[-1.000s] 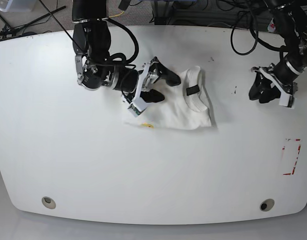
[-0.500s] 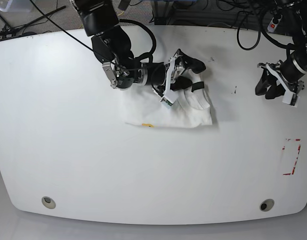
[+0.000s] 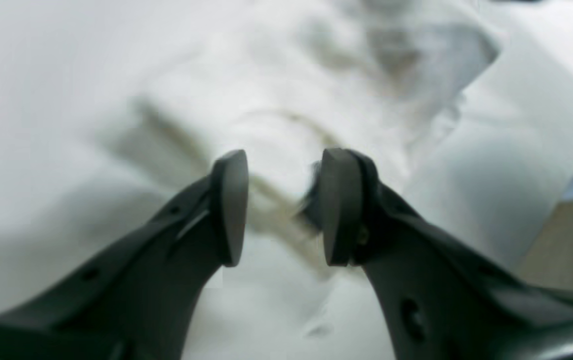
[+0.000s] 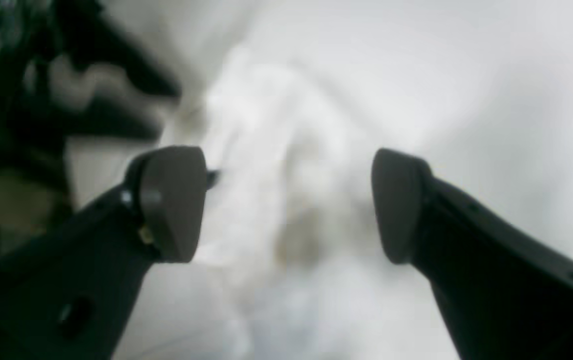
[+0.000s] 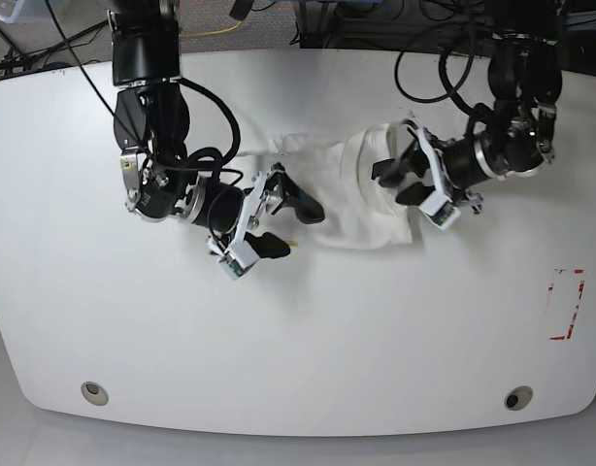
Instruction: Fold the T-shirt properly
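The white T-shirt (image 5: 342,189) lies folded and rumpled on the table's middle, and a flap of it sticks out at its far left corner. My left gripper (image 5: 397,182) is open at the shirt's right edge by the collar. In the left wrist view, the left gripper (image 3: 284,207) is open low over the blurred collar fabric (image 3: 276,100). My right gripper (image 5: 283,228) is open at the shirt's near left edge. In the right wrist view, the right gripper (image 4: 284,205) is wide open above blurred white cloth (image 4: 266,125). The small yellow print is visible beside my right gripper's fingertips.
The white table (image 5: 279,340) has a red marked rectangle (image 5: 567,304) at the right and two round holes (image 5: 94,392) (image 5: 517,398) near the front edge. Cables hang behind the far edge.
My left arm has come in from the far right to the shirt's collar edge. My right arm has moved from the collar back to the shirt's near left edge. The shirt's far left corner now sticks out.
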Available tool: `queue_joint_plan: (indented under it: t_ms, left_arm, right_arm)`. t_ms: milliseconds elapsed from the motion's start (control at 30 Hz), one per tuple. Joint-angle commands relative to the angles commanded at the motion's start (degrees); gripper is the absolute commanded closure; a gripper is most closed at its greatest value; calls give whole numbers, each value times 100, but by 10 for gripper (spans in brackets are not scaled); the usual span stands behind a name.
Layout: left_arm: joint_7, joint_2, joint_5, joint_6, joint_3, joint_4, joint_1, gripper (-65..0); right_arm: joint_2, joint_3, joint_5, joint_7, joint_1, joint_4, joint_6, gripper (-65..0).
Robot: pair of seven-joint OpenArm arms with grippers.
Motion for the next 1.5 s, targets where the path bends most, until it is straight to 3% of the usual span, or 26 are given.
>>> queue_joint_plan:
  t_ms: [100, 233, 367, 533, 633, 767, 867, 1000, 1200, 1300, 1500]
  left_arm:
    - [0, 185, 396, 0, 396, 18, 18, -225]
    - [0, 264, 923, 0, 730, 149, 220, -225]
    - [-9, 229, 1644, 0, 870, 158, 308, -225]
    - [-9, 141, 1969, 0, 870, 97, 281, -225]
    - [-18, -62, 1934, 0, 888, -123, 237, -225]
    - [-18, -105, 1960, 0, 870, -598, -185, -225]
    - [-18, -255, 1943, 0, 888, -1029, -510, -225]
    - [-26, -299, 1934, 0, 879, -1635, -1064, -225]
    - [-18, -325, 1952, 0, 853, -1776, -1618, -225]
    - [-9, -492, 1943, 0, 712, -1626, -1670, -225]
    - [9, -475, 1943, 0, 202, -905, -1609, -225]
  right_arm:
    - [-9, 79, -501, 18, 352, -466, 0, -409]
    - [-44, 62, -1415, 70, 774, -1020, 0, -212]
    - [-220, 53, -2321, 554, 888, -1363, 0, -116]
    - [-334, 53, -3367, 1160, 879, -1837, 0, -130]
    - [-413, 53, -3710, 1468, 782, -2066, 0, -127]
    - [-413, 53, -3965, 1723, 492, -2119, 0, -125]
    - [-396, 53, -3965, 1723, 229, -2040, 0, -124]
    - [-273, 44, -3956, 1705, -466, -1222, 0, -124]
    - [-290, 9, -3974, 1697, -1398, -132, 0, -127]
    - [-378, -413, -4009, 1574, -1662, 105, 0, -124]
    - [-466, -1152, -3965, 1081, -1952, 519, 0, -124]
